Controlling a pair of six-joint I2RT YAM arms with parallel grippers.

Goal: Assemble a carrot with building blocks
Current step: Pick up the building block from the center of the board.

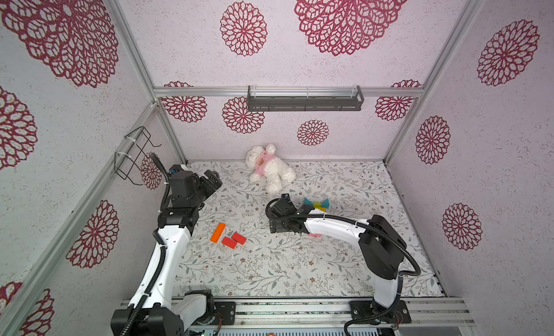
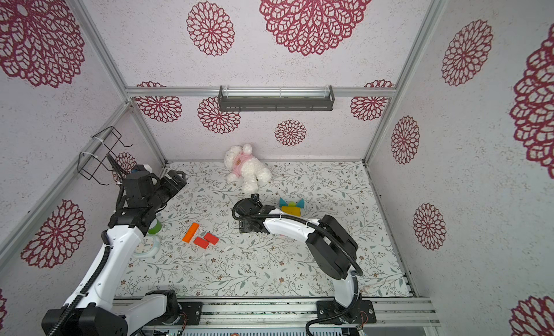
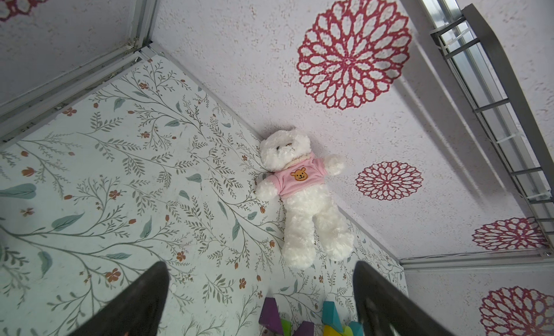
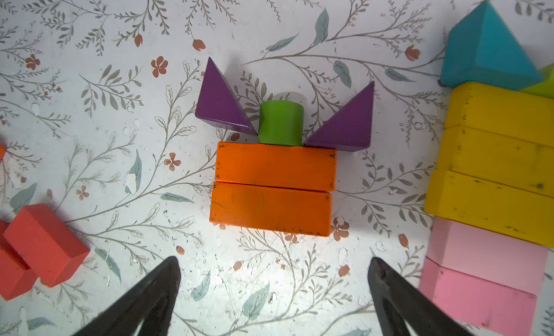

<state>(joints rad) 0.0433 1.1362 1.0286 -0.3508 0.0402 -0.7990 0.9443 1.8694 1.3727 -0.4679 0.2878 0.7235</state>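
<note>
Your right gripper [image 4: 273,261] is spread wide and holds nothing; its black fingers [image 4: 144,301] are clear of every block. Just ahead of the fingertips, in line with the gap between them and not touching them, lies the part-built carrot. It has two orange rectangular wooden bars [image 4: 271,208], pressed long side to long side, flat on the floral-patterned table [image 4: 90,115]. A small lime-green cylinder [image 4: 280,123] sits against the far edge of the farther bar. Two purple triangular blocks [image 4: 220,105] flank it, each with a corner touching it. In both top views this group is hidden under the right arm's wrist.

Toward your right, near the carrot but apart from it, is a second column: yellow bars [image 4: 494,157], pink bars [image 4: 485,274] and a teal triangular block [image 4: 485,49].

Toward your left lie two red blocks [image 1: 233,241], and just beside them a loose orange bar [image 1: 218,232].

Your left gripper [image 3: 260,265] is also spread and empty. It is raised above the table and faces the white plush bear in a pink shirt [image 3: 299,199] by the far wall, well apart from the carrot.
</note>
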